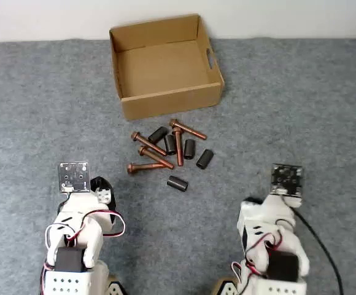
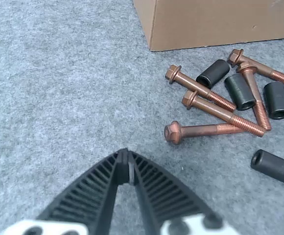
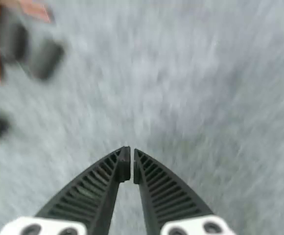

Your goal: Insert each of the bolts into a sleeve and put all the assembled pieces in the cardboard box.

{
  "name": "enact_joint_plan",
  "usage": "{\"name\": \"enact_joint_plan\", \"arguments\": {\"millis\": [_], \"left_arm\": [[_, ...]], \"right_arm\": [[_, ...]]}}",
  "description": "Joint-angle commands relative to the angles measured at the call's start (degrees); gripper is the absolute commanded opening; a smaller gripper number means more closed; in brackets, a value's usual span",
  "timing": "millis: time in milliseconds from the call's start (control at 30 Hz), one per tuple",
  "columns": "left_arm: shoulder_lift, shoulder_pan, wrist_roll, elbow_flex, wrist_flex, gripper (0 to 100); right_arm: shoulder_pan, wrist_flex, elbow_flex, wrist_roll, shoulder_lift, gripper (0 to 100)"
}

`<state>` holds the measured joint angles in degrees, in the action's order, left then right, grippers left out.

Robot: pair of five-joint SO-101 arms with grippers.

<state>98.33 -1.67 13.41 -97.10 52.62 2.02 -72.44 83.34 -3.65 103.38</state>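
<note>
Several copper bolts (image 1: 155, 157) and several black sleeves (image 1: 189, 149) lie loose in a cluster on the grey felt, just in front of the open cardboard box (image 1: 172, 101). No bolt sits inside a sleeve. One sleeve (image 1: 177, 183) lies apart, nearest the arms. My left gripper (image 2: 127, 161) is shut and empty, low over bare felt, with the closest bolt (image 2: 203, 130) a short way off. My right gripper (image 3: 131, 164) is also shut with nothing in it, over felt on the other side of the pile, where a sleeve (image 3: 44, 58) shows blurred.
The box (image 2: 205, 22) stands near the table's far edge, with a hand slot in its right wall. Open felt stretches to the left and right of the pile and between the two arm bases.
</note>
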Motion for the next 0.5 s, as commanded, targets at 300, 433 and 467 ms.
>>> {"name": "enact_joint_plan", "arguments": {"millis": [300, 433, 467], "left_arm": [[0.18, -0.18, 0.53, 0.31, 0.35, 1], [0.18, -0.18, 0.53, 0.31, 0.35, 1], [0.18, -0.18, 0.53, 0.31, 0.35, 1]], "right_arm": [[-3.74, 1.19, -31.82, 0.26, -27.65, 0.8], [-3.91, 0.75, -44.04, -6.51, -46.81, 0.8], [-4.18, 0.66, -46.59, -8.0, -51.38, 0.8]]}}
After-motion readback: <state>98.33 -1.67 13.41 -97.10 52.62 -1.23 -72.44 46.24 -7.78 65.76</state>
